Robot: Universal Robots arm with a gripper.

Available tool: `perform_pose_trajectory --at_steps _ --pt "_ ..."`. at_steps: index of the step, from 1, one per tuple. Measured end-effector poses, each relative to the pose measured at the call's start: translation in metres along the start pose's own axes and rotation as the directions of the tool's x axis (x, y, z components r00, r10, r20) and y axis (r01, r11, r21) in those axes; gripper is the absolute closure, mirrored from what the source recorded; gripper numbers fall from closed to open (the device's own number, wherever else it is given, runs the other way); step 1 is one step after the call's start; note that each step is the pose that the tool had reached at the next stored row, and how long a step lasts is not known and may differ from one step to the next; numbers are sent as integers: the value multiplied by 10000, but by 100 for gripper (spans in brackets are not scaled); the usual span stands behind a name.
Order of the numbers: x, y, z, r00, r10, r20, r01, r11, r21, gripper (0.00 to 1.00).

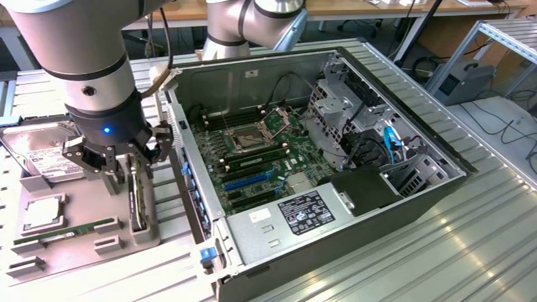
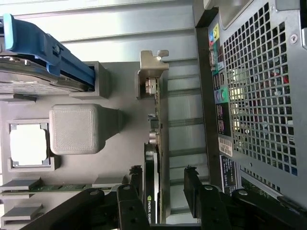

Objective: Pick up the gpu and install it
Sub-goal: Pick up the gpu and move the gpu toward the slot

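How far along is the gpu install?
Done: approach only; the open pincer straddles the gpu, one finger on each side. In hand: nothing, the jaws are not closed on it. Left: the gpu stands on edge in the gray holder beside the case, neither lifted nor seated.
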State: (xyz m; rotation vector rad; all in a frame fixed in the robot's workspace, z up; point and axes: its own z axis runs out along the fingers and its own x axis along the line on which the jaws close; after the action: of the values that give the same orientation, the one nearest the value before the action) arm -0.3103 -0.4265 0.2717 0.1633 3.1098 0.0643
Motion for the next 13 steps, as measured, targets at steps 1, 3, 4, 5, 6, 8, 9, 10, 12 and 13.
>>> perform_pose_trajectory --at_steps 1,3,4,5,6,8,9,10,12,13 --pt "8 2 9 10000 29 1 -29 10000 3 52" --pt "33 7 39 9999 108 5 -108 9999 11 52" --pt "43 8 50 9999 134 7 -134 9999 17 52" --pt "52 8 61 9999 162 9 -162 9999 25 52" --pt "61 8 76 9998 198 12 -198 9998 34 52" --pt "74 8 107 9996 273 18 -273 9996 55 52" --pt "82 7 124 9995 313 20 -313 9995 63 52" --pt "89 7 140 9994 352 22 -352 9994 68 52" --pt "97 9 174 9991 425 27 -426 9991 81 52" --pt "98 11 187 9990 454 29 -454 9989 86 52"
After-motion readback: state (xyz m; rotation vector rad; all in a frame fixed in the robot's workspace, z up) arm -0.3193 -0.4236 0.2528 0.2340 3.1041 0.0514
